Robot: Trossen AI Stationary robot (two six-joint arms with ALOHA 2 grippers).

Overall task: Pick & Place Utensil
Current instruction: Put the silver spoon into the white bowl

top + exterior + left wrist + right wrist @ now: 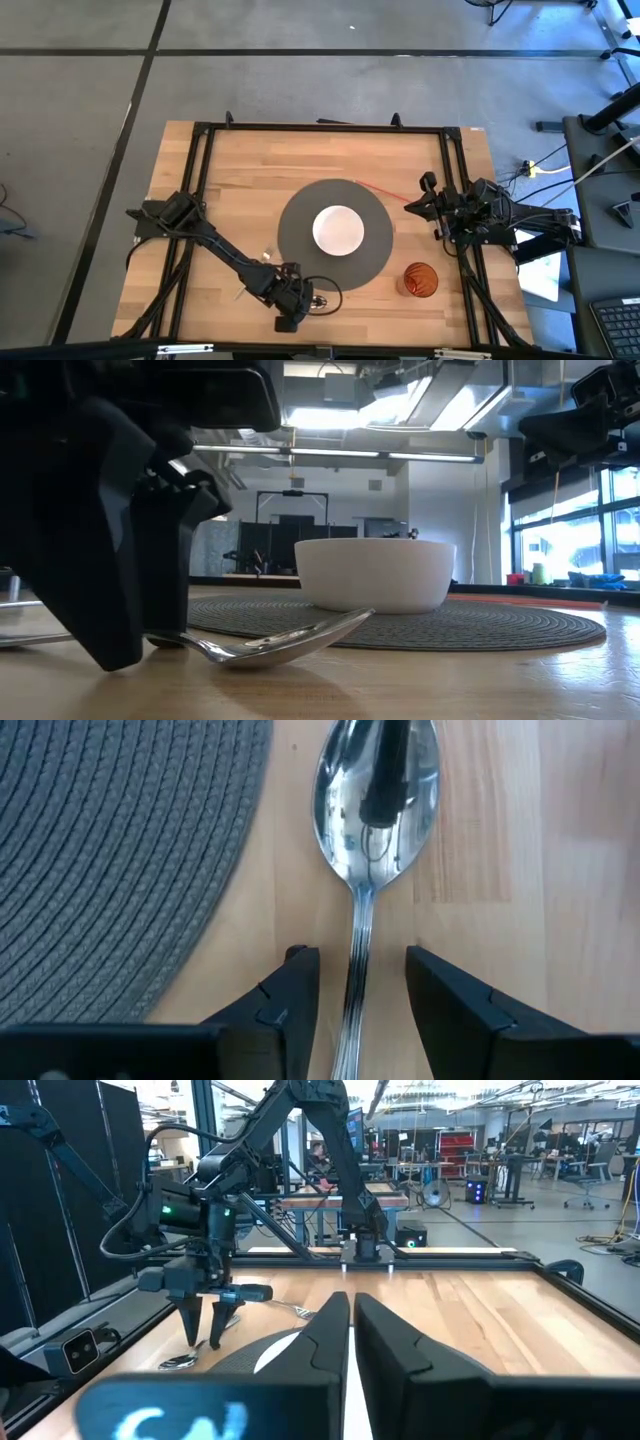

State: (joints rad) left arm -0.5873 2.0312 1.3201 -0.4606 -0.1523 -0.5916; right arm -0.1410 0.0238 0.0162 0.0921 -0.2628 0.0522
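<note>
A shiny metal spoon (378,795) lies on the wood just off the near edge of the round grey mat (300,255). It rests on the underside of its bowl (285,648). My left gripper (360,960) is low over the spoon and open. Its two fingers stand on either side of the handle (355,995), with wood showing in both gaps. A white bowl (338,230) sits in the middle of the mat. My right gripper (425,200) waits shut above the table's right side.
An orange cup (420,280) stands on the wood to the right of the mat, near the near edge. Another metal utensil (263,258) lies beside my left arm. A black frame (320,127) runs around the table. Bare wood lies along the far side.
</note>
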